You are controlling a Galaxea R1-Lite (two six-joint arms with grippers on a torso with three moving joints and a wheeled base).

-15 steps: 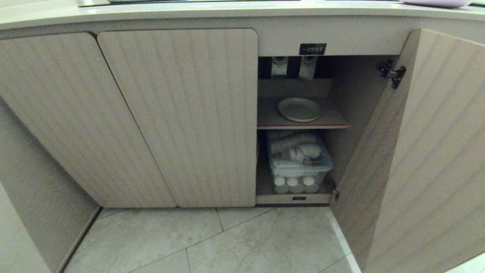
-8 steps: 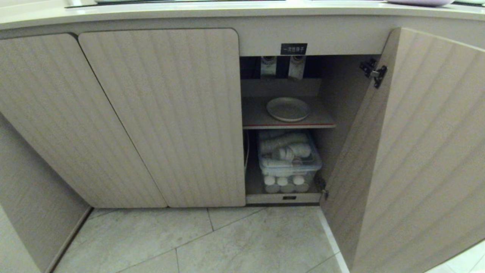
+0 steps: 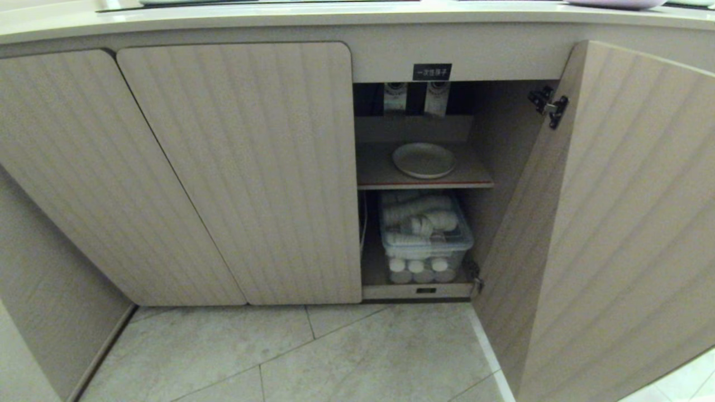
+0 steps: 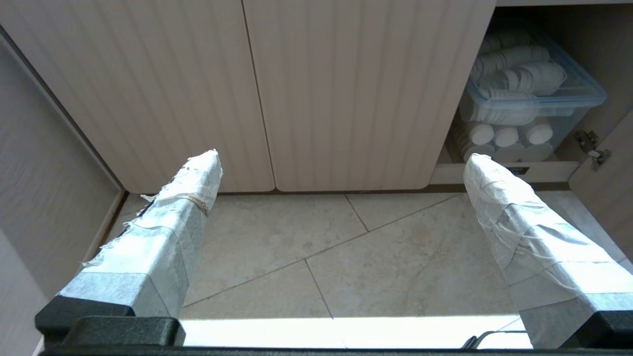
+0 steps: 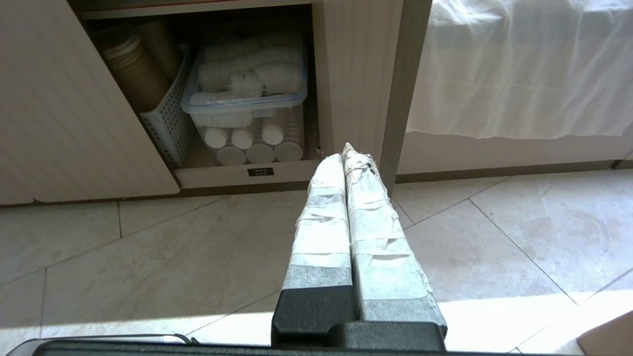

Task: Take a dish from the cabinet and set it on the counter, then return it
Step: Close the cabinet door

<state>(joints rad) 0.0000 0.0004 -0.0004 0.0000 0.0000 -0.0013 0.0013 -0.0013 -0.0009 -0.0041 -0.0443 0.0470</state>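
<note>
The dish (image 3: 424,160) is seen lying flat on the inner shelf (image 3: 380,170) of the cabinet (image 3: 234,167), whose right door (image 3: 614,223) is swung wide. Neither arm is raised: the left gripper (image 4: 341,163) is spread wide and empty, the right gripper (image 5: 348,158) is pressed closed on nothing. To reach well, the right gripper would probably need to be opened first, then brought in level above the shelf edge, clear of the hinge (image 3: 548,106), and the near rim taken.
</note>
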